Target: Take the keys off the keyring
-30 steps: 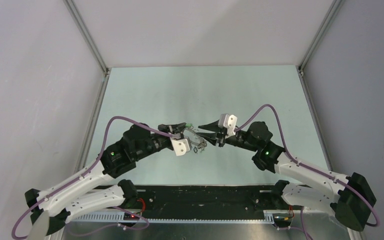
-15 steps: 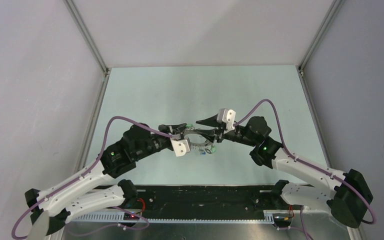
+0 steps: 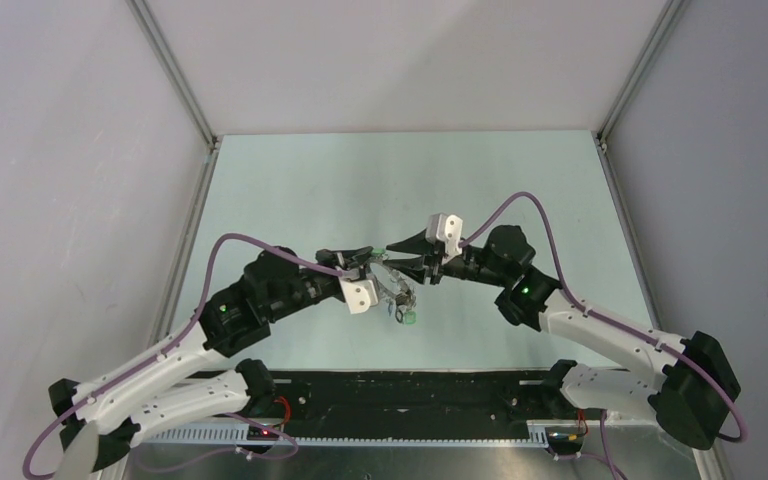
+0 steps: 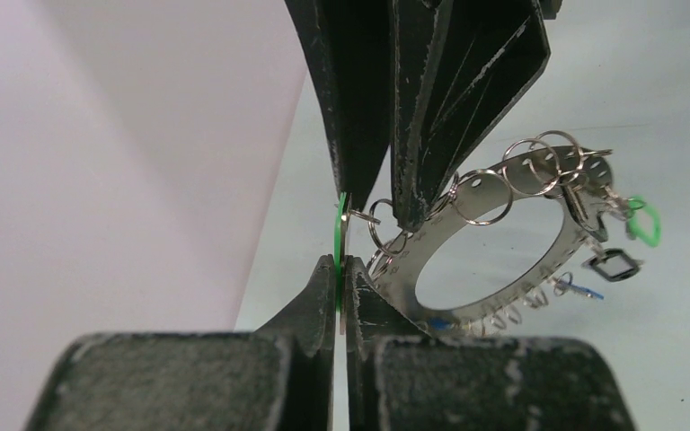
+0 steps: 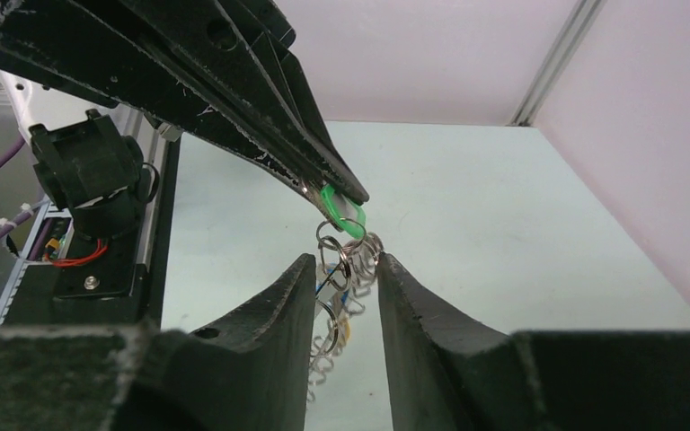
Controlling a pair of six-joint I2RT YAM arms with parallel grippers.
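My left gripper [image 4: 341, 260] [image 3: 368, 258] is shut on a flat green-headed key [image 5: 342, 212], held edge-on between its pads. From that key the big flat metal keyring [image 4: 514, 302] [image 3: 392, 290] hangs above the table, rimmed with small split rings [image 5: 346, 256]. More keys dangle on its far side: a green one [image 4: 644, 223] [image 3: 410, 318], a black one [image 4: 613, 263] and a blue one [image 4: 584, 287]. My right gripper [image 5: 345, 260] [image 3: 395, 256] is open and meets the left one tip to tip. Its fingers [image 4: 449, 108] straddle the ring's edge and the split rings just under the green key.
The pale green table [image 3: 410, 180] is enclosed by grey walls with metal corner posts [image 3: 175, 75]. A black rail [image 3: 410, 392] with cable ducts runs along the near edge between the arm bases.
My right gripper has moved left, closing in on the left gripper's tips. The keyring has swung from lying flatter to hanging down, and its dangling keys have dropped lower.
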